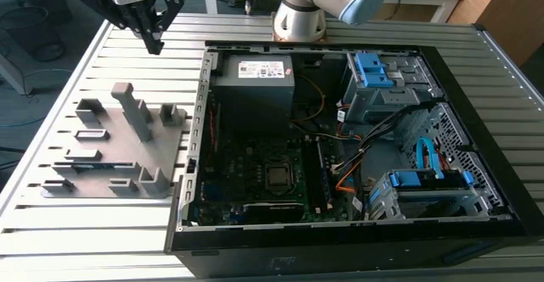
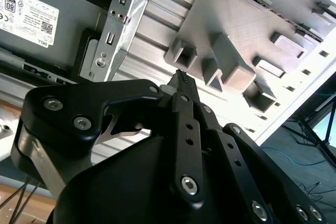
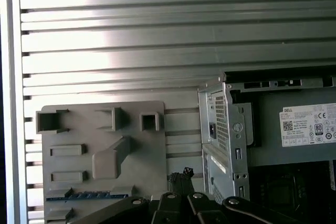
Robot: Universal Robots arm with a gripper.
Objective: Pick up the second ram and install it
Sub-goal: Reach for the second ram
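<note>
slatted metal table (image 1: pixel 85 231) held the grey fixture (image 1: pixel 111 145), pc case (image 1: pixel 340 250) just beside it. my gripper (image 1: pixel 155 48) hovered above the fixture, jaws together, gripping nothing. second ram (image 3: pixel 86 195) sat edge-up in a fixture slot.

We look down slantwise on the whole slatted table (image 1: pixel 85 231) in the exterior view, and closer past the gripper (image 3: pixel 181 176) in both wrist views, all sharing the grey fixture plate (image 1: pixel 119 145) and computer case (image 1: pixel 340 240).
</note>
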